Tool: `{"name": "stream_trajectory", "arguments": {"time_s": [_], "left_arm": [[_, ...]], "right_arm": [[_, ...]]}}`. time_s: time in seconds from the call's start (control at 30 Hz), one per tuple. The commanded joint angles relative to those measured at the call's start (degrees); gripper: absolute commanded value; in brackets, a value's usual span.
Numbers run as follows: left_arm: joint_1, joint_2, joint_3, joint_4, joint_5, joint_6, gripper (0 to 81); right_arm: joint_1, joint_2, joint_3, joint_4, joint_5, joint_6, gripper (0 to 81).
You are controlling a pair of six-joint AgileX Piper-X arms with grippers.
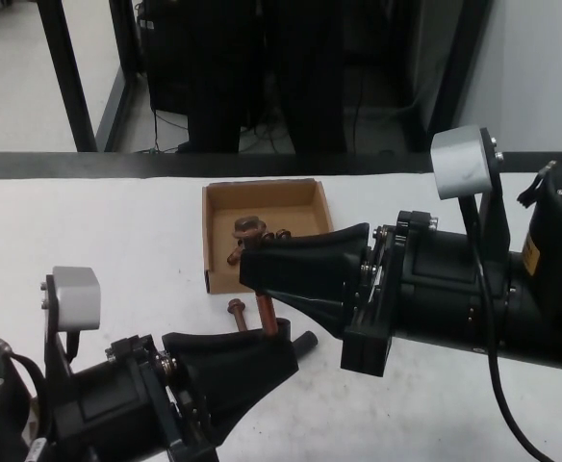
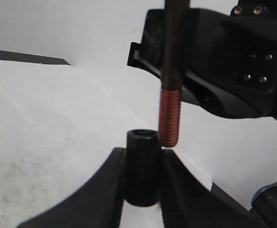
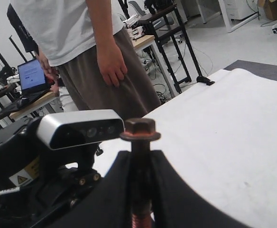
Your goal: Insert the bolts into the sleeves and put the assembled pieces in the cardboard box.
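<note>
My left gripper (image 2: 143,159) is shut on a short black sleeve (image 2: 142,173), held upright with its open end up. My right gripper (image 3: 139,164) is shut on a long bolt (image 3: 140,130) by the shank just under the flanged head. The bolt (image 2: 169,114) hangs straight down, and its copper-coloured threaded tip sits close beside the sleeve's rim, outside the bore. In the high view the right gripper (image 1: 250,267) hovers over the near edge of the cardboard box (image 1: 214,252). Below it the bolt (image 1: 272,325) points down beside the sleeve (image 1: 305,342) in the left gripper (image 1: 295,351).
The open cardboard box holds a few rusty assembled pieces (image 1: 254,231) near its middle. One loose bolt (image 1: 235,309) lies on the white bench just in front of the box. The bench's far edge (image 1: 117,166) runs along a dark rail.
</note>
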Motion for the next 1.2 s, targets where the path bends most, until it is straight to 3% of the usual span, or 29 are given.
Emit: {"name": "stream_trajectory", "arguments": {"time_s": [0.0, 0.83, 1.17], "left_arm": [[-0.01, -0.01, -0.22, -3.69, 2.57, 3.49, 0.8], [-0.01, -0.01, -0.22, -3.47, 2.79, 11.43, 0.8], [-0.01, -0.01, -0.22, -7.46, 2.00, 10.12, 0.8]], "right_arm": [[-0.17, -0.54, -0.16, -0.28, 0.92, -0.91, 0.2], [-2.08, -0.75, -1.66, -0.74, 1.16, -1.96, 0.2], [-2.08, -0.73, -1.80, -0.74, 0.44, -1.60, 0.2]]}}
